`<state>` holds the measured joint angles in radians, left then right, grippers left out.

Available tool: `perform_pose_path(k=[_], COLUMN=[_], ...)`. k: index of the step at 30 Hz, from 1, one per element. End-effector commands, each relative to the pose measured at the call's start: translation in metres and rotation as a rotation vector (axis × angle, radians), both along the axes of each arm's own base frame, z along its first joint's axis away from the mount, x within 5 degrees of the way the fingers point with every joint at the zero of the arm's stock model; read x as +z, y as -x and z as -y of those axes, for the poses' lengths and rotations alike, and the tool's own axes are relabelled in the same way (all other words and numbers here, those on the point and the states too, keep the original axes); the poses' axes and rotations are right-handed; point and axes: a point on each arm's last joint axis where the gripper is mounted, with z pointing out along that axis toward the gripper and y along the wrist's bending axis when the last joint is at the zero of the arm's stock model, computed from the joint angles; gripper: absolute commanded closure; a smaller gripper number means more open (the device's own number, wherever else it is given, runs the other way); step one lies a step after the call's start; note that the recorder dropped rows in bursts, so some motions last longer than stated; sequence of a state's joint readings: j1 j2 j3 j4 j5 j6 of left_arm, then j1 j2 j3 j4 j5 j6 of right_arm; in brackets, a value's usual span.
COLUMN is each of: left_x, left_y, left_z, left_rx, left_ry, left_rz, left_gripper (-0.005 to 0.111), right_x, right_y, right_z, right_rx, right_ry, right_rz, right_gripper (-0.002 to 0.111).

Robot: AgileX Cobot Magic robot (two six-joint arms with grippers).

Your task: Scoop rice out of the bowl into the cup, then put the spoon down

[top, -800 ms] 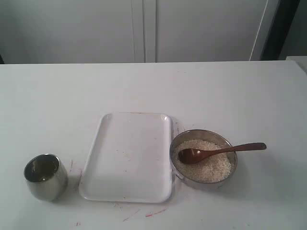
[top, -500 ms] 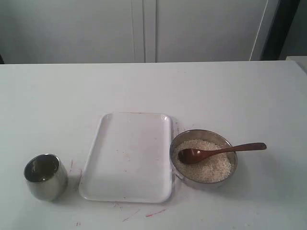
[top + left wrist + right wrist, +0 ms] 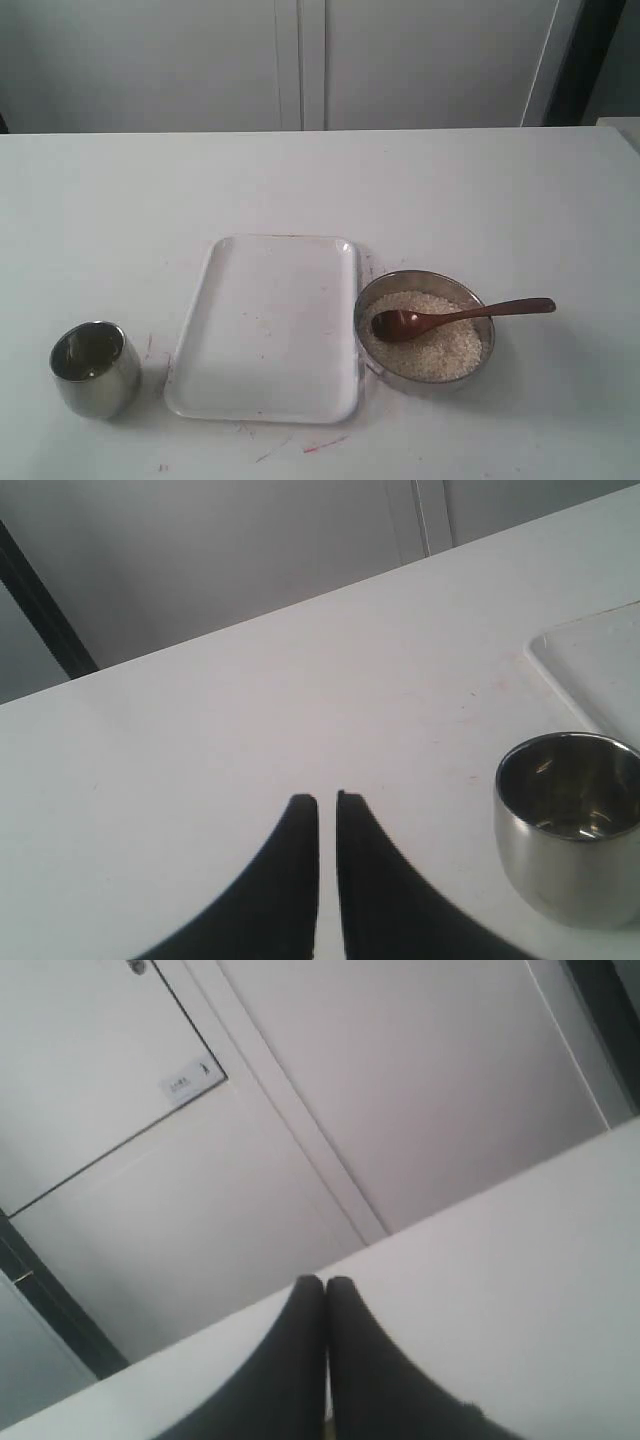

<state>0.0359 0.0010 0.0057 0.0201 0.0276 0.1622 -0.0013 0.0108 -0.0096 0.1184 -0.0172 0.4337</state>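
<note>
The left gripper (image 3: 327, 802) is hanging well above the table (image 3: 300, 180) with its two dark fingers drawn almost together, only a thin slit showing between them, and it is gripping nothing. The right gripper (image 3: 326, 1285) is pointing toward the far edge and the cabinet doors beyond, its fingers pressed tip to tip, also gripping nothing.

The cup (image 3: 95, 368) is standing upright near the front-left corner, close to the left gripper; its inside is showing only shiny, reflecting steel. A white tray (image 3: 265, 330) is lying at the middle of the front edge.

Just beside the tray's right side, the bowl (image 3: 420, 277) is holding the rice (image 3: 440, 350), a pale granular heap filling it nearly to the rim. The spoon (image 3: 460, 317), dark reddish-brown wood, is resting with its oval head on the rice and its slim handle sticking out over the rim toward the right edge.
</note>
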Motion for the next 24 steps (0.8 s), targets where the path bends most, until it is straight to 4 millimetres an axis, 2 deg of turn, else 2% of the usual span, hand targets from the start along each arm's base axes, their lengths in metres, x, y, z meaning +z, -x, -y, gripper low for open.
perform_pose_path(k=[1,4,6,9,11,15,18,24], left_x=[0.003,0.003,0.003,0.003,0.003,0.003,0.003,0.003], left_y=[0.0,0.0,0.0,0.0,0.0,0.0,0.0,0.0], left_z=[0.0,0.0,0.0,0.0,0.0,0.0,0.0,0.0], left_rx=[-0.002,-0.002,-0.002,-0.002,-0.002,-0.002,-0.002,-0.004], left_ry=[0.012,0.012,0.012,0.012,0.012,0.012,0.012,0.012], left_rz=[0.013,0.013,0.013,0.013,0.013,0.013,0.013,0.013], left_gripper=[0.092,0.092,0.092,0.092,0.092,0.092,0.092,0.092], right_x=[0.015,0.039,0.061,0.092,0.11,0.136,0.148,0.169], right_y=[0.003,0.004,0.0,-0.013,-0.028,-0.06,-0.082,-0.114], right_z=[-0.002,-0.006,-0.008,-0.01,-0.013,-0.018,-0.021,-0.024], right_rx=[0.026,0.065,0.091,0.123,0.156,0.224,0.294,0.394], right_ry=[-0.043,-0.092,-0.058,0.022,0.103,0.275,0.423,0.527], right_rz=[-0.162,-0.24,-0.239,-0.26,-0.339,-0.509,-0.655,-0.843], right_gripper=[0.108,0.108,0.108,0.108,0.108,0.108,0.108,0.108])
